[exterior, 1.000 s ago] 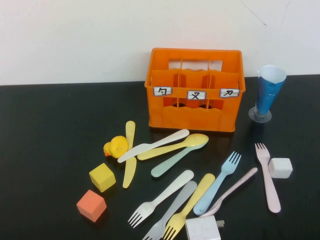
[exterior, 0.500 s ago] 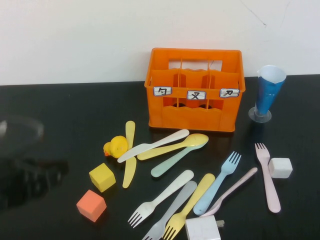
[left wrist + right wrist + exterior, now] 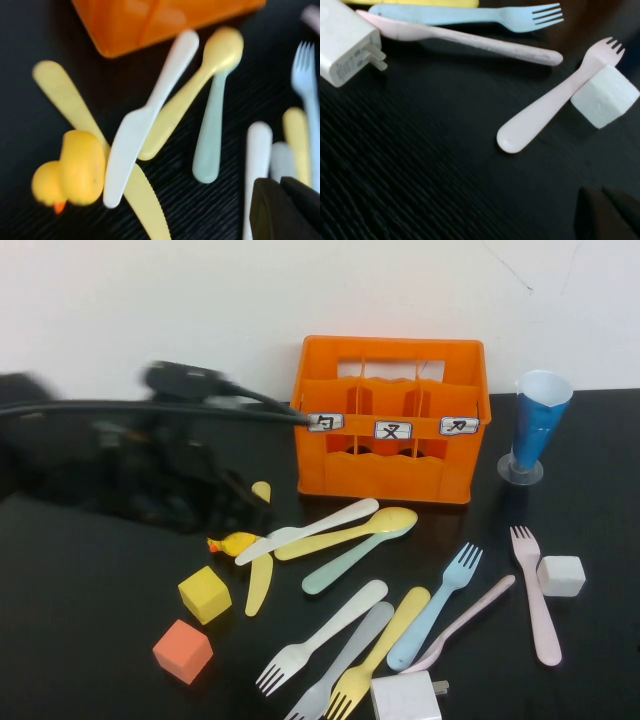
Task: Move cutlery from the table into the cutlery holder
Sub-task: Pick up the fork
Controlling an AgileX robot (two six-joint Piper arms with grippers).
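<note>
The orange cutlery holder (image 3: 390, 455) stands at the back of the black table (image 3: 100, 640). In front of it lie a white knife (image 3: 305, 531), a yellow spoon (image 3: 350, 533), a mint spoon (image 3: 340, 565), a yellow knife (image 3: 259, 585), a white fork (image 3: 320, 635), a grey fork (image 3: 340, 660), a yellow fork (image 3: 385, 650), a blue fork (image 3: 435, 610), a pink knife (image 3: 465, 620) and a pink fork (image 3: 535, 595). My left gripper (image 3: 235, 502) is blurred, above the yellow knife's far end, shut and empty (image 3: 282, 210). My right gripper (image 3: 605, 212) is shut and empty near the pink fork (image 3: 555, 100).
A yellow duck (image 3: 232, 543) lies partly under the left arm. A yellow cube (image 3: 204, 594) and an orange cube (image 3: 183, 650) sit front left. A white cube (image 3: 560, 575) touches the pink fork. A white charger (image 3: 405, 697) is at the front, a blue cup (image 3: 538, 425) at the back right.
My left arm has swept in from the left edge towards the middle and now reaches over the duck and yellow knife. The cutlery has not moved.
</note>
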